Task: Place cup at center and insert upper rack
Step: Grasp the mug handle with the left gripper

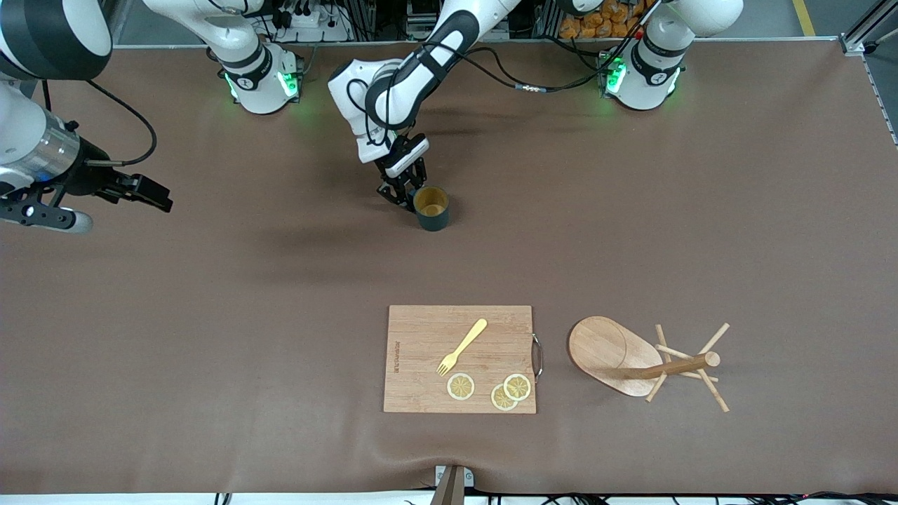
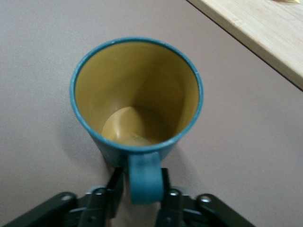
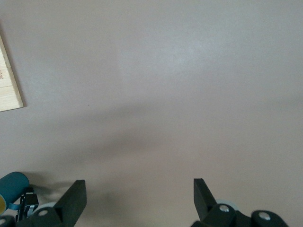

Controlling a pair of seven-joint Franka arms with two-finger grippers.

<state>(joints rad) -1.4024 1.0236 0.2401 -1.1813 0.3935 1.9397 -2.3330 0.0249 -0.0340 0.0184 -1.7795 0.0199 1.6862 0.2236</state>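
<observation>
— Arms, how are they sitting?
— I'm seeing the left arm reaching down mid-table, its left gripper (image 2: 142, 189) closing around the cup's handle, and the cup is standing upright on the table. My right gripper (image 3: 139, 198) is waiting, spread wide and holding nothing, over the table's right-arm end.
— Rack?
— Rack (image 1: 649, 359) is standing upright beside the board (image 1: 459, 359).

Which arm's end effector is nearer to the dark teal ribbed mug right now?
Left. The left end effector has its fingers on either side of the dark teal ribbed mug's handle; the right end effector waits over bare table toward the right arm's end.
</observation>
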